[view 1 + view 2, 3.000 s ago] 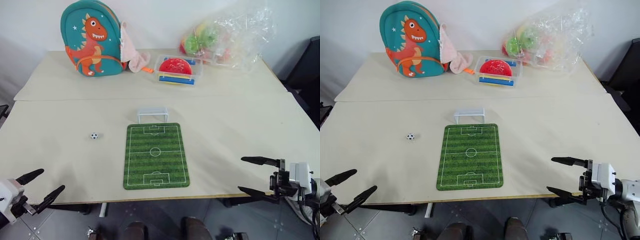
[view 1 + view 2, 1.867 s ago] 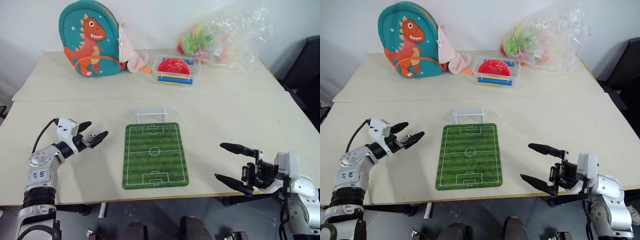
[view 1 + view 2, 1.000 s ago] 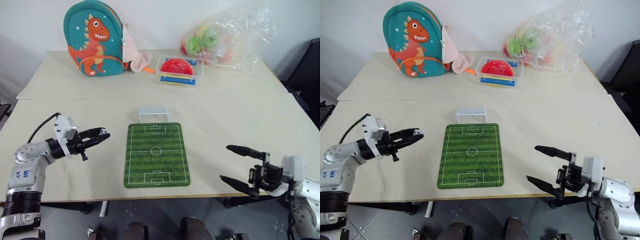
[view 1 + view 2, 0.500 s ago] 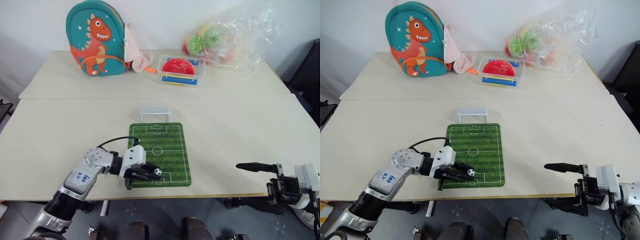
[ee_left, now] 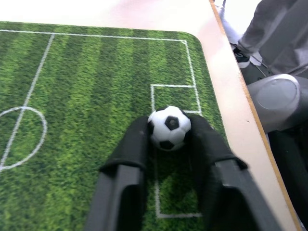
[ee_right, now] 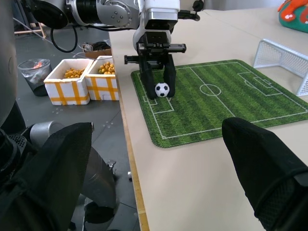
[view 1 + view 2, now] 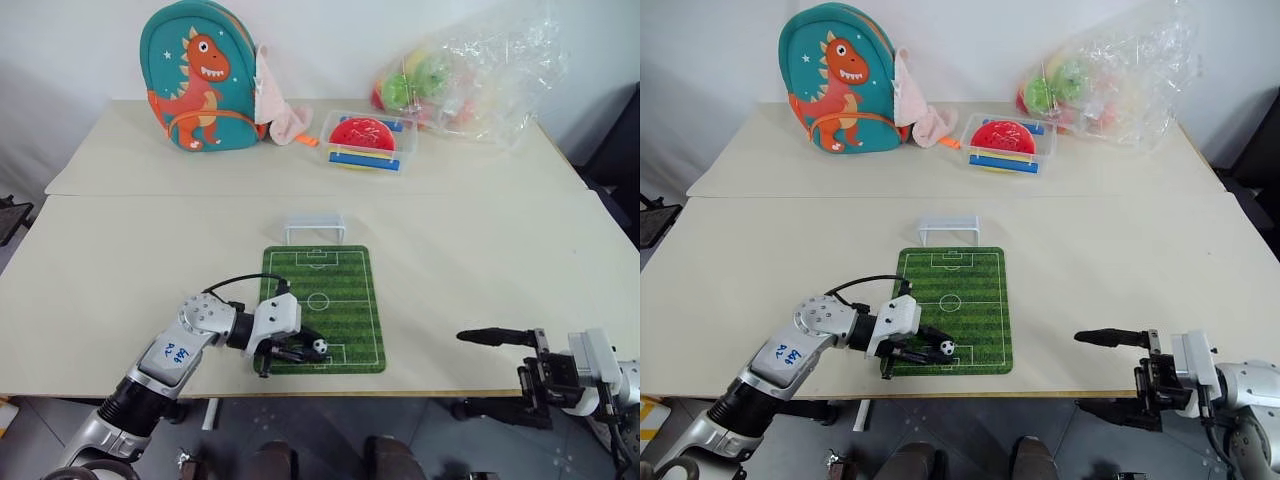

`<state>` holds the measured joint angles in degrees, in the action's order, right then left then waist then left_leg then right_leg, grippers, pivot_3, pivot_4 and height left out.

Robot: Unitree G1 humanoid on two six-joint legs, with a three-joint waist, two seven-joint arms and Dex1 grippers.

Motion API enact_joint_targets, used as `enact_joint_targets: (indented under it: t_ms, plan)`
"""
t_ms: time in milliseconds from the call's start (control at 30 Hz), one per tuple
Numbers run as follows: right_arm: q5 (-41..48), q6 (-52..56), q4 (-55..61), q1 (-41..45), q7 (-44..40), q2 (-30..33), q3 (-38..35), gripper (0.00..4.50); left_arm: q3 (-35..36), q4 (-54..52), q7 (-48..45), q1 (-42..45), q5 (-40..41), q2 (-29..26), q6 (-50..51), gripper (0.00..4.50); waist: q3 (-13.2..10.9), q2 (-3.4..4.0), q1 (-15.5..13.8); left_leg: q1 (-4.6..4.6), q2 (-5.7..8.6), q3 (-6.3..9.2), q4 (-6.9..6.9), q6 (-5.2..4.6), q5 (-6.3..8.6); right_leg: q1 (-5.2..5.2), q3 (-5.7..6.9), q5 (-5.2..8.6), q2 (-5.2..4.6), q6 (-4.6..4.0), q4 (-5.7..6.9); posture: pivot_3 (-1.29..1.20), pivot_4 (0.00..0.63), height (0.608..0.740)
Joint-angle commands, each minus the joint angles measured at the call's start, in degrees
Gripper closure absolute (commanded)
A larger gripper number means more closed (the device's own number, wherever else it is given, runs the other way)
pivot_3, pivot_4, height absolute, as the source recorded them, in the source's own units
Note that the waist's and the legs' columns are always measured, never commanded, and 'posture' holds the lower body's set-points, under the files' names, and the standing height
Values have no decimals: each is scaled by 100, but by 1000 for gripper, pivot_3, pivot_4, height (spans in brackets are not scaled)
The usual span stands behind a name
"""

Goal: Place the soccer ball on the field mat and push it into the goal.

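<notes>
My left gripper (image 5: 168, 132) has its jaws on either side of the soccer ball (image 5: 169, 127), each finger touching it, and the ball sits low on the field mat (image 7: 322, 310) at the near penalty box. I cannot tell whether the jaws are squeezing it or only flanking it. My right gripper (image 7: 497, 372) hangs off the near right edge of the tabletop (image 7: 480, 250) with its jaws spread wide and nothing between them.

The mat's long axis runs away from me toward the goal (image 7: 314, 229), which stands just past the far short edge with its mouth facing the mat.

Earlier my left gripper held the ball in the air to the left of the mat; now it is down on the mat's near end.

I count one ball, one mat and one goal. Farther back stand one dinosaur backpack (image 7: 200, 80), one clear box with a red disc (image 7: 365, 140) and one plastic bag of coloured balls (image 7: 470, 75).
</notes>
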<state>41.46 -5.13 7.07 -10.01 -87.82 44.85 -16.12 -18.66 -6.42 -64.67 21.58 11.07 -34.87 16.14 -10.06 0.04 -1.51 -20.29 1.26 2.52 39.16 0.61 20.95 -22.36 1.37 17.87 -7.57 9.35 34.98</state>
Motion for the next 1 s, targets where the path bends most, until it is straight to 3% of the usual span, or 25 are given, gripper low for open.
enact_joint_targets:
  t_ms: [33,233,633,833,933,1000]
  plan:
    - [-2,-52,174,22,-99,-28,-52,0,-34,-73,-26,-48,-21,22,-49,1882,0,0,0,0,0,0,0,0,0,0,0,0,0,0,0,0,150,740]
    - [-30,-42,147,82,-79,-37,-44,0,24,-14,46,-50,-91,116,-376,165,0,0,2,0,0,0,3,0,0,0,0,0,0,0,1,0,150,740]
    - [-24,115,133,129,-92,-38,4,0,945,-63,-314,-79,885,64,-440,165,0,0,9,0,-2,0,3,0,0,-1,1,0,1,0,1,0,150,740]
    - [8,176,89,147,-132,22,-102,0,2119,-496,-839,-773,1739,-714,-392,165,0,1,56,0,-6,1,-2,1,0,-4,1,0,1,-1,0,0,150,740]
    - [53,161,62,225,-74,0,-198,0,2743,-442,-962,-1369,1780,-1136,-609,165,-1,2,89,1,-8,1,-1,1,-1,-4,1,1,0,-1,0,0,150,740]
    - [78,153,66,258,-38,-25,-243,0,3090,-435,-1037,-1882,1819,-1284,-706,562,-1,3,91,1,-7,1,-1,1,0,-3,0,1,-3,-2,-2,0,150,740]
